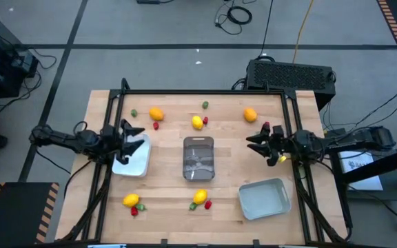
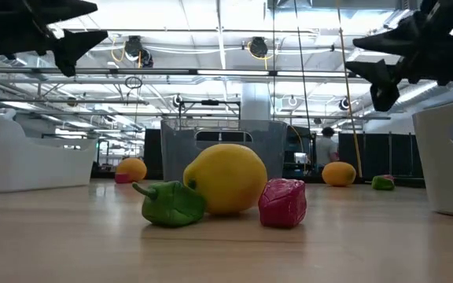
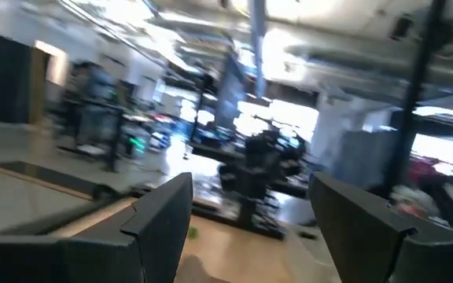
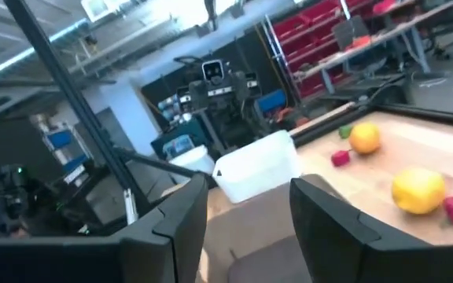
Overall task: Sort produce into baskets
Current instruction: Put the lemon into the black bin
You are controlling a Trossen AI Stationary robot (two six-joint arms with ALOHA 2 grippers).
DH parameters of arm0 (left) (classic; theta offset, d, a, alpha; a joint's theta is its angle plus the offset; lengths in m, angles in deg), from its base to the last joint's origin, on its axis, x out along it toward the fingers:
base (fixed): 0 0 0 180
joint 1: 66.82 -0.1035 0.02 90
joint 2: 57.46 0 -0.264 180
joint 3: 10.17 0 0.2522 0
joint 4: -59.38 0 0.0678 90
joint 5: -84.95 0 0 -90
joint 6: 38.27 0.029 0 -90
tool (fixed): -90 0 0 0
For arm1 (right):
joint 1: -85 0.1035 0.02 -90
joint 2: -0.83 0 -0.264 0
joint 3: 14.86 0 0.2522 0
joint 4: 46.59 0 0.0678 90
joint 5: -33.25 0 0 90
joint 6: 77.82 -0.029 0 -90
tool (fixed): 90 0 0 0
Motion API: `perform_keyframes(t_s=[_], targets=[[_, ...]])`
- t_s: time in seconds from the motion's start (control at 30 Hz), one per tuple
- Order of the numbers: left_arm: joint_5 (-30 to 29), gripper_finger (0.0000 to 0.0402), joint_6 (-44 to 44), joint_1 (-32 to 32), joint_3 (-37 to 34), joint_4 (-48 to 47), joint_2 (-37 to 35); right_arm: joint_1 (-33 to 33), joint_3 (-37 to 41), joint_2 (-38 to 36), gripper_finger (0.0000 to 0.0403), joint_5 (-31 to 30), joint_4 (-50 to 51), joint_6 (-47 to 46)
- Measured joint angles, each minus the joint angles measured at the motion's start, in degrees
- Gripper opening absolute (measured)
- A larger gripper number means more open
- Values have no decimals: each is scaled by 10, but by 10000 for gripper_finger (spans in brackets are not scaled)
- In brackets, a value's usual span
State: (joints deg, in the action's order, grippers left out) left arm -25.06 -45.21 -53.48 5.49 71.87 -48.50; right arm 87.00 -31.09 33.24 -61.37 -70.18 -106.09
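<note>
Left gripper (image 1: 135,133) hovers over the white rectangular tray (image 1: 138,163) at table left, fingers apart, holding nothing. Right gripper (image 1: 255,143) hangs at table right, fingers apart, nothing held. Narrow clear bin (image 1: 198,158) sits centre; pale grey-blue tray (image 1: 264,198) near right. Yellow and orange lemon-like pieces (image 1: 197,122), red strawberry-like pieces (image 1: 207,204) and green pieces (image 1: 205,105) lie scattered on the wooden table (image 1: 171,186), outside every bin.
</note>
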Motion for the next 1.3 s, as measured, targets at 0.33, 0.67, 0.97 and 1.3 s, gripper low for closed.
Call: perform_keyframes(t_s=[0.33,0.67,0.97,1.3], targets=[[62,262,-27,16,155,-115,221,82,-169,205,171,4,20,78],[118,262,-140,86,397,-426,435,156,-357,381,171,4,184,98],[126,262,-268,171,526,-570,599,188,-470,480,171,4,273,219],[71,262,-225,228,543,-384,767,187,-511,513,171,4,331,221]])
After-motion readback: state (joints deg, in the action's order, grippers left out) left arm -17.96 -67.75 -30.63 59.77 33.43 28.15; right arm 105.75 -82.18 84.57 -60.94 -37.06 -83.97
